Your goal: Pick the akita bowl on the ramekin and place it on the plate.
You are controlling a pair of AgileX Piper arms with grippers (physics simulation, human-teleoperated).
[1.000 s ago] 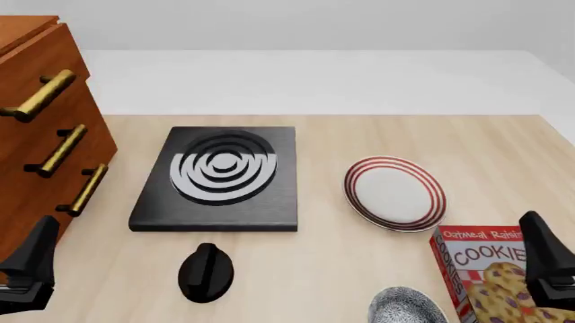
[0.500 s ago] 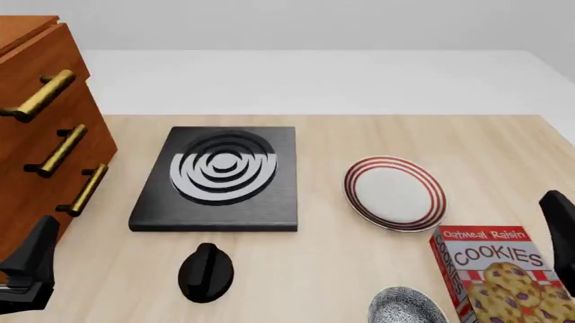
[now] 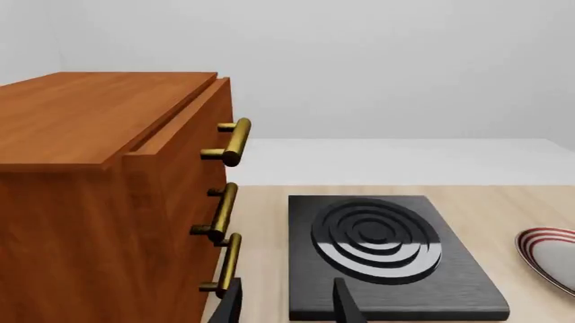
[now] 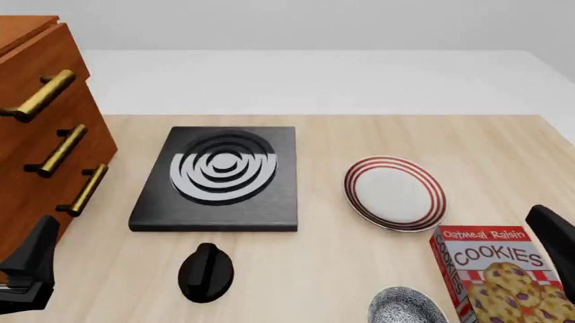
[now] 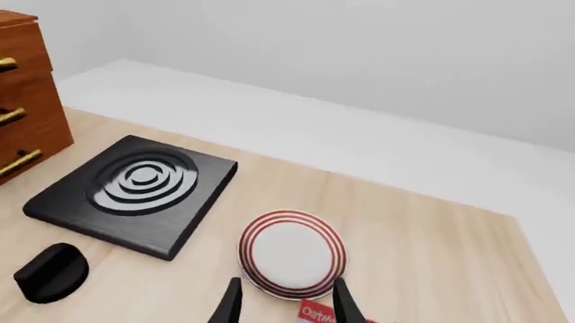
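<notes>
The speckled akita bowl (image 4: 408, 307) sits at the near edge of the table, cut off by the front view's bottom edge. The ramekin is hidden from view. The plate (image 4: 394, 193) (image 5: 292, 252), white with red rings, lies empty beyond the bowl; only its rim (image 3: 546, 250) shows in the left wrist view. My right gripper (image 5: 285, 307) is open and empty, pointing towards the plate. In the front view it (image 4: 555, 247) is a dark shape at the right edge, right of the bowl. My left gripper (image 3: 287, 308) (image 4: 27, 270) is open and empty at the near left, far from the bowl.
A cookie box (image 4: 496, 272) stands just right of the bowl. A black burner (image 4: 220, 176) with grey rings lies mid-table, with a black knob (image 4: 206, 271) in front of it. A wooden drawer cabinet (image 4: 40, 134) with brass handles fills the left side.
My right gripper has shifted only slightly at the right edge of the front view. The left gripper, bowl and plate have not moved.
</notes>
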